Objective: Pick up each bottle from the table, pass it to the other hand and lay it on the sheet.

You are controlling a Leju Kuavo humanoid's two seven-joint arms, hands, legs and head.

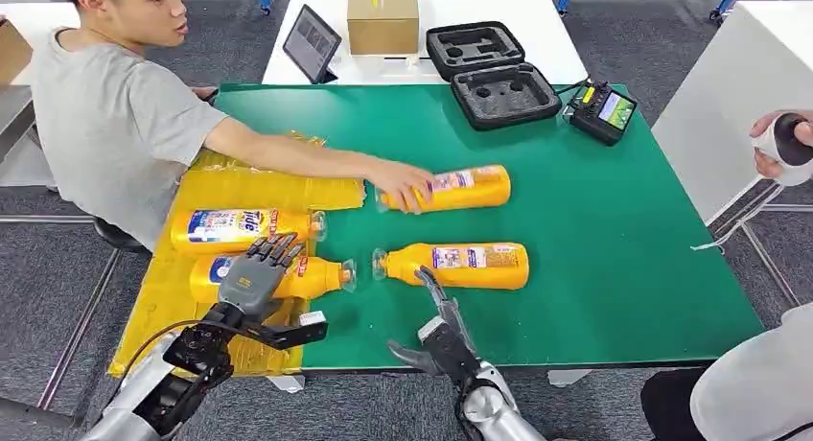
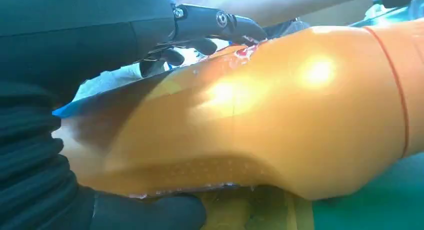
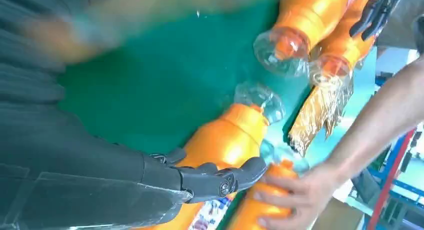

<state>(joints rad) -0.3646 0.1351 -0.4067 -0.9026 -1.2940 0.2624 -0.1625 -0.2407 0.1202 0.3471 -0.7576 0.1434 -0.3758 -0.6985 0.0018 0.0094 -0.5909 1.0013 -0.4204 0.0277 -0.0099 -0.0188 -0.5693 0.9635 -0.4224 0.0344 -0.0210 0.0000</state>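
Note:
Two orange bottles lie on the yellow sheet [image 1: 240, 187] at the table's left. My left hand [image 1: 251, 280] lies over the nearer bottle [image 1: 321, 276], fingers [image 2: 215, 21] stretched straight along one side and thumb [image 2: 150, 215] on the other; that bottle [image 2: 280, 115] rests on the sheet. The other sheet bottle [image 1: 240, 228] sits just behind it. On the green mat lies a third bottle [image 1: 460, 266]; my right hand [image 1: 439, 318] is open at its near side, one finger [image 3: 220, 180] against the bottle [image 3: 225, 145]. A person's hand [image 1: 403, 185] rests on the fourth bottle [image 1: 460, 188].
The person sits at the left, arm reaching across the sheet. At the back are a black foam case [image 1: 494, 77], a cardboard box [image 1: 383, 19], a tablet [image 1: 311, 43] and a controller [image 1: 601, 110]. Another person's hand [image 1: 781, 144] holds a device at the right.

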